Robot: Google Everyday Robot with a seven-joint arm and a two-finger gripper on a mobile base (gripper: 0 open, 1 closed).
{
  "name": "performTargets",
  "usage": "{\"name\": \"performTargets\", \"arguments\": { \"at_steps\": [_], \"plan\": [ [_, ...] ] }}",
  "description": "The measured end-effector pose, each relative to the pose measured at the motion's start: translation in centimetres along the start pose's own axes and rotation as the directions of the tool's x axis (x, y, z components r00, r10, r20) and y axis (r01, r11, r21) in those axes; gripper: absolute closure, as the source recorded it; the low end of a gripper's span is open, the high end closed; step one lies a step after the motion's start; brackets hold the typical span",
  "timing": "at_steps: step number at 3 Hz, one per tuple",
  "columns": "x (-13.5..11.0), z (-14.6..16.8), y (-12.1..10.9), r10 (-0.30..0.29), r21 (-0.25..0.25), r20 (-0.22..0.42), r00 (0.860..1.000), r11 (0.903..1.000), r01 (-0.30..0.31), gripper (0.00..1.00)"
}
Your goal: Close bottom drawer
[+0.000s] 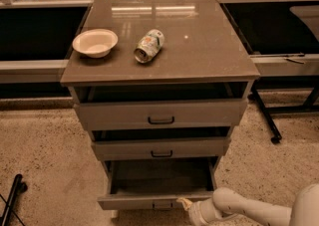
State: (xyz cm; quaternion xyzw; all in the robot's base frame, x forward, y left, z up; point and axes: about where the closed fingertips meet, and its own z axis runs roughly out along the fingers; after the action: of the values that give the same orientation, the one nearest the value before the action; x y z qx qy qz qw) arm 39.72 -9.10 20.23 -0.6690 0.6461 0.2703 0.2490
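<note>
The bottom drawer (144, 201) is standing pulled well out at the foot of the cabinet (209, 51). It is a stiff box, probably sliding easily on rails, and best pushed flat on its front panel near the small handle (162, 204). The gripper (185, 204) is sitting against that panel's right part, with the arm (244, 211) reaching in low from the right; whether it is apart or together cannot be told.

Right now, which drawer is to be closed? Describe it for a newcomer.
Find the grey-brown cabinet with a bowl and can on top. Of its three stacked drawers, it is the bottom drawer, nearest the floor, with the gripper at its front panel. Only it is pulled far out.
</note>
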Motion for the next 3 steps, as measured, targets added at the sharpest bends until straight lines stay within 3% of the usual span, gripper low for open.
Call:
{"name": "performTargets", "arguments": {
  "at_steps": [1, 2, 3],
  "plan": [
    [-1.7, -0.8, 0.4, -0.045, 0.016, 0.053, 0.998, 0.9989, 0.044, 0.15],
    [-2.8, -1.3, 0.5, -0.073, 0.037, 0.085, 0.994, 0.9968, 0.070, 0.02],
    [-3.1, -1.0, 0.3, -0.079, 0.044, 0.082, 0.994, 0.9962, 0.075, 0.81]
  ]
}}
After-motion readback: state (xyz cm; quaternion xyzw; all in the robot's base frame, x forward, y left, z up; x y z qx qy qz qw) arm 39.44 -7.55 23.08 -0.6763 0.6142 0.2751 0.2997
